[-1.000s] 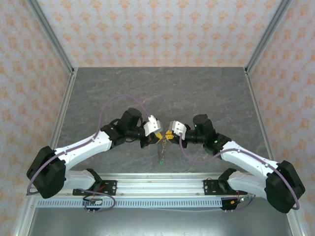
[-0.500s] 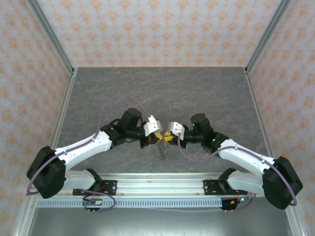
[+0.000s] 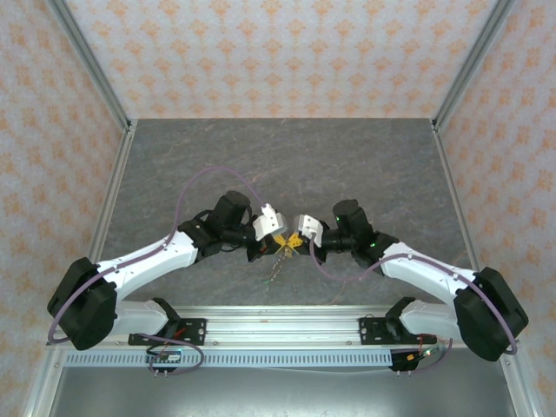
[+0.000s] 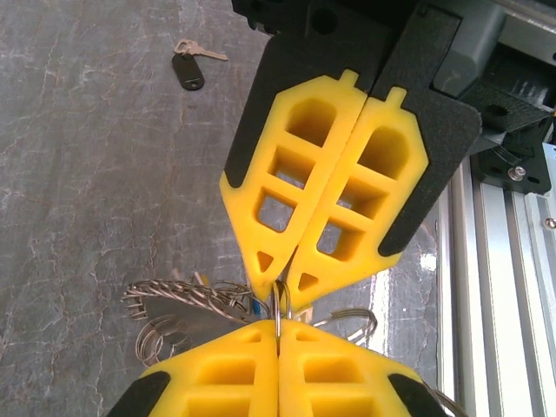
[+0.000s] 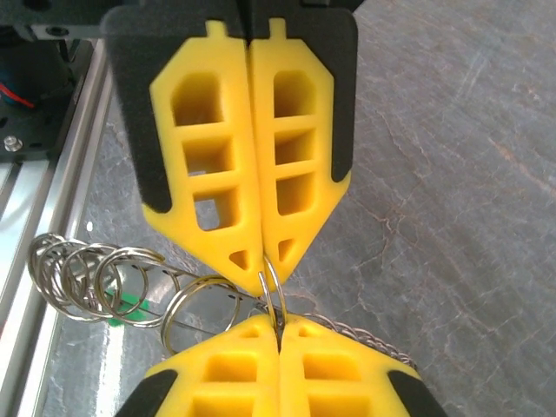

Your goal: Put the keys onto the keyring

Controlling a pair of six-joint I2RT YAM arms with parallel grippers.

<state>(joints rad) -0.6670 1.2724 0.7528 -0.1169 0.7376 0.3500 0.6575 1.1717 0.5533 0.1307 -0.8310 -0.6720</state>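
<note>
left gripper [image 4: 278,337] and right gripper [image 5: 280,330] are meeting tip to tip, both clamping fully closed on one thin loop of the keyring [image 4: 277,306]. spare rings, possibly links, are dangling toward 6 o'clock. dark-headed key [image 4: 188,73] is lying well apart at 11 o'clock.

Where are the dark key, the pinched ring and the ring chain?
dark key [image 4: 188,73], left wrist view: its dark head.
pinched ring [image 5: 270,292], right wrist view: its bare wire.
ring chain [image 5: 90,280], right wrist view: a middle loop.
</note>
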